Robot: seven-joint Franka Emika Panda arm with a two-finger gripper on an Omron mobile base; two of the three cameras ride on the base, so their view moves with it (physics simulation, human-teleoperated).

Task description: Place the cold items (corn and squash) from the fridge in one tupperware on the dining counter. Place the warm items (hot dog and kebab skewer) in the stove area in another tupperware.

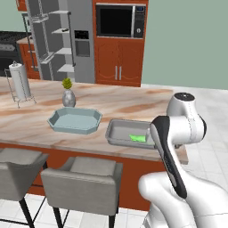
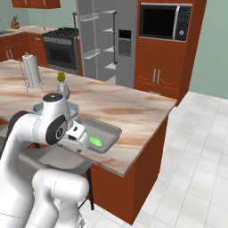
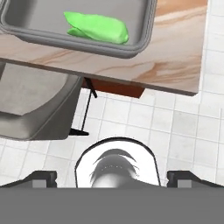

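From my remote station: the small bright green squash (image 3: 97, 27) lies inside the shallow grey rectangular tupperware (image 3: 144, 35) near the end of the beige-pink marbled dining counter (image 3: 175, 57). My two-finger claw (image 3: 112, 178) is spread fully wide and holds nothing, pulled back off the counter's edge over the white tiled floor (image 3: 144, 118), well apart from the squash. A pale blue-grey octagonal tray (image 1: 75, 120) sits beside the grey one.

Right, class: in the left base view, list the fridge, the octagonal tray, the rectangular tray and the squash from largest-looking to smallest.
1. The fridge.
2. The octagonal tray.
3. The rectangular tray, partly hidden by the arm, so its rank against the octagonal tray is uncertain.
4. The squash, clearly smallest.
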